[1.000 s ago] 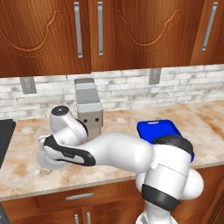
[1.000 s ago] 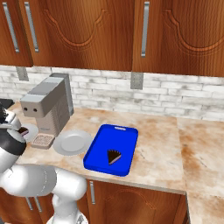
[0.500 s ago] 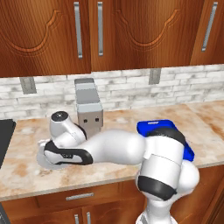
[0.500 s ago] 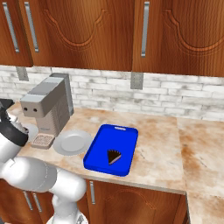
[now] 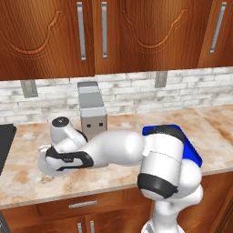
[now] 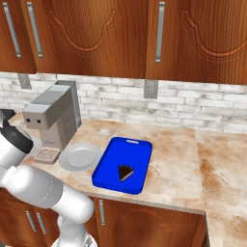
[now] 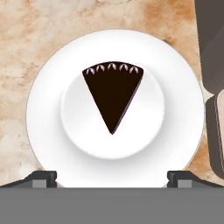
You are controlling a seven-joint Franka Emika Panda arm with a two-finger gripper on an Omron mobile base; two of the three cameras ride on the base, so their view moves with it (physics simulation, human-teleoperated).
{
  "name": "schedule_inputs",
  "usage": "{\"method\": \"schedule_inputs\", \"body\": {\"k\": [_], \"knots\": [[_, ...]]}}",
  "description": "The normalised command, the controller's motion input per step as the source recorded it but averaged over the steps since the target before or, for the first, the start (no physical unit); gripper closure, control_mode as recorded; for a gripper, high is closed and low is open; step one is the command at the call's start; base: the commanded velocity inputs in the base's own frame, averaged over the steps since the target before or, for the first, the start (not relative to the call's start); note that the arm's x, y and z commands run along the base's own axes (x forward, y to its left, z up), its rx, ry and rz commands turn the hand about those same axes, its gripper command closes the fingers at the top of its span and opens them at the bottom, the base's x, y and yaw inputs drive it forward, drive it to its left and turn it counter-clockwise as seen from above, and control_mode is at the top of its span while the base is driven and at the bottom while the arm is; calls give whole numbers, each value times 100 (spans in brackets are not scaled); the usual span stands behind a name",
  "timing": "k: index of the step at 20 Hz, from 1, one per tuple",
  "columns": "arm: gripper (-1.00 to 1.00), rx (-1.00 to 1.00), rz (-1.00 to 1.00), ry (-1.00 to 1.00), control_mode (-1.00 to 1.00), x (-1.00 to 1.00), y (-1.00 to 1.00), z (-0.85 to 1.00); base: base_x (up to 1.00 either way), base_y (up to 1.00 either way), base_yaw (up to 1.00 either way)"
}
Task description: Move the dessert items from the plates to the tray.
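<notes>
While end effector (image 7: 112,176) gapes, above cake slice (image 7: 112,93)

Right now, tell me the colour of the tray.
Bright blue. The tray shows best in the right base view, with one dark cake slice on it.

Arm (image 5: 118,152) over plate (image 5: 45,164), counter (image 5: 27,177)

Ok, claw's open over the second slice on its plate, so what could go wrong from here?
The cake slice is a small tapering wedge; the open claw could close on the narrow tip and squash it or slip off. The plate lies right beside the grey appliance, so a finger might clip it on descent. One slice already sits mid-tray; set this one clear of it.
</notes>
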Motion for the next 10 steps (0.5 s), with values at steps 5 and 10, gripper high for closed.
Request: {"method": "schedule_inputs", "body": {"k": [5,10], "knots": [[-100,0,0,0,-100,15,0,-3,0,0,0],[-100,1,0,0,-100,10,0,-8,0,0,0]]}}
